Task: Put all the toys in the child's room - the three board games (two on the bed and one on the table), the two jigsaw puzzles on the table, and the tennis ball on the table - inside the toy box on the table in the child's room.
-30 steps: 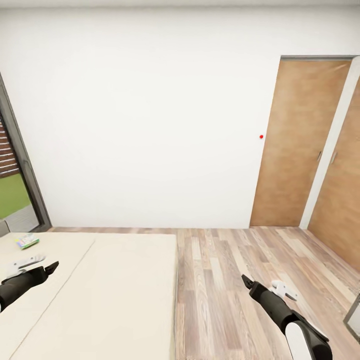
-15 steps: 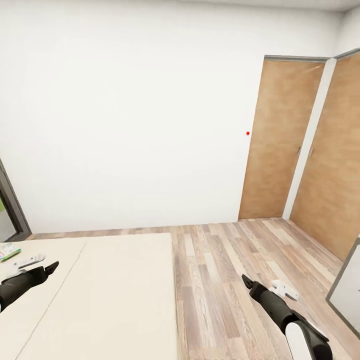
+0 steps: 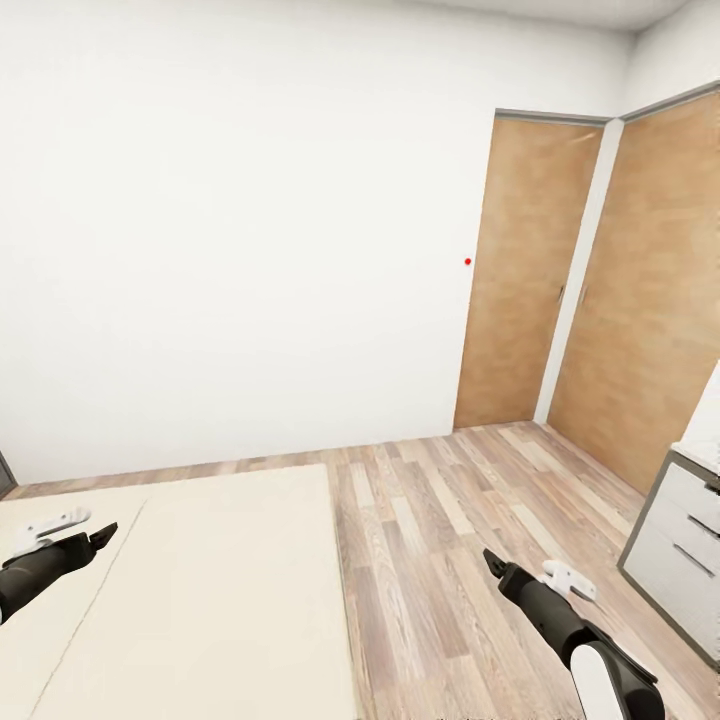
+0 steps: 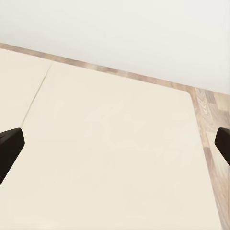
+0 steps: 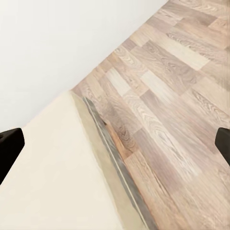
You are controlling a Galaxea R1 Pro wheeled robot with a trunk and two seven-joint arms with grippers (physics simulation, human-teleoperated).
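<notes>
Both of your grippers are spread wide and empty. Your left gripper point(image 3: 100, 535) hangs over the cream bed point(image 3: 200, 590); in its wrist view the two dark fingertips point(image 4: 9, 148) sit at opposite edges with only mattress between them. Past those tips the bed runs to a strip of wood floor point(image 4: 211, 124) at the foot of the white wall point(image 4: 124, 33).

Your right gripper point(image 3: 492, 562) hangs over the floor point(image 3: 440, 560), just beside the bed's edge. Its fingertips point(image 5: 9, 143) are likewise far apart, with the bed's edge point(image 5: 105, 143) and the planks under them.

Beyond your right gripper stand two wooden doors point(image 3: 520, 270), and a grey drawer unit point(image 3: 680, 560) sits off to its outer side. No toy lies within reach of either gripper, and you have no toy box in sight here.
</notes>
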